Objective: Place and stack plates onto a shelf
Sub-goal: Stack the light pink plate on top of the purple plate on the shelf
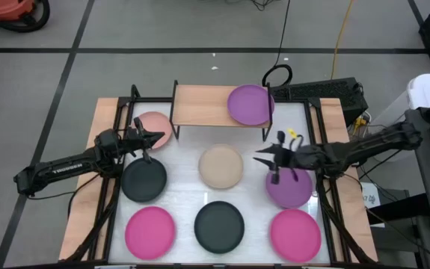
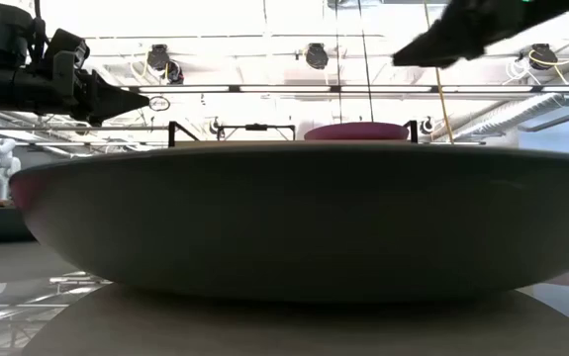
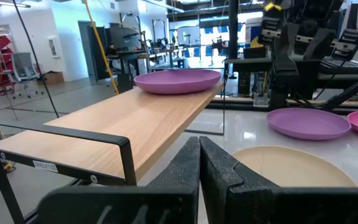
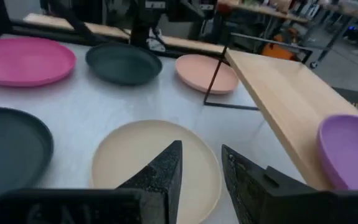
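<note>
The shelf stands at the table's far side, and one purple plate rests flat on its right end. Several more plates lie flat on the table: light pink, beige, purple, two dark grey and two hot pink. My right gripper hangs open and empty in the air between the beige plate and the purple plate on the table. My left gripper is shut and empty, raised by the light pink plate's near edge.
Black frame rails run along the table's left and right sides. A yellow-tipped piece on my right gripper shows right of the shelf's leg. In the low view the near dark grey plate fills most of the picture. Bare white tabletop shows between the plates.
</note>
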### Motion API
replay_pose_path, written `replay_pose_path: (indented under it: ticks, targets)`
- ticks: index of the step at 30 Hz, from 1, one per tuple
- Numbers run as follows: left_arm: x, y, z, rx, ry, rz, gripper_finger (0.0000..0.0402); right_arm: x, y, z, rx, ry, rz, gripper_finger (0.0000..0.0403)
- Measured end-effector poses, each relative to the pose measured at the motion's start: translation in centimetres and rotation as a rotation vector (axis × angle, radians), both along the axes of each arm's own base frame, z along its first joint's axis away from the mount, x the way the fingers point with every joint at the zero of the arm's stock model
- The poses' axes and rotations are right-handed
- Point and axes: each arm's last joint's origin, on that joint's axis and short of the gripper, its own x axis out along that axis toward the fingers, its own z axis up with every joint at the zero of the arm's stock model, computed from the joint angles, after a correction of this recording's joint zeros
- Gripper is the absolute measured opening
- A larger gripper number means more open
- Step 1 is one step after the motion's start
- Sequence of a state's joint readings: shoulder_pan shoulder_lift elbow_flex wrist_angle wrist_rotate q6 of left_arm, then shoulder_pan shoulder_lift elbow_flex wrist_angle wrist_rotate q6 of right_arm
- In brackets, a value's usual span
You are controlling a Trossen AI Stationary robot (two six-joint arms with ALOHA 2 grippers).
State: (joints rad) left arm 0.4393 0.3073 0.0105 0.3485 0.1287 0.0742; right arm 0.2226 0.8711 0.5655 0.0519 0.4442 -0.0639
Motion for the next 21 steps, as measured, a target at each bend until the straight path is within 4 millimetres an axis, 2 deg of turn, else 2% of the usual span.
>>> replay_pose_path:
  ticks: [5,10,21]
  targets:
    - [0.0,0.0,0.0,0.0,0.001,0.0,0.0004,-2.3,0.0,-0.9,0.032,-0.132,0.029,0.0098]
    - [0.0,0.0,0.0,0.0,0.0,0.0,0.0004,-3.6,-0.3,-1.1,0.064,-0.265,0.034,0.0098]
    - [0.0,0.0,0.1,-0.002,-0.007,0.0,0.0004,-4.2,-0.4,-0.7,0.1,-0.319,0.034,0.0098]
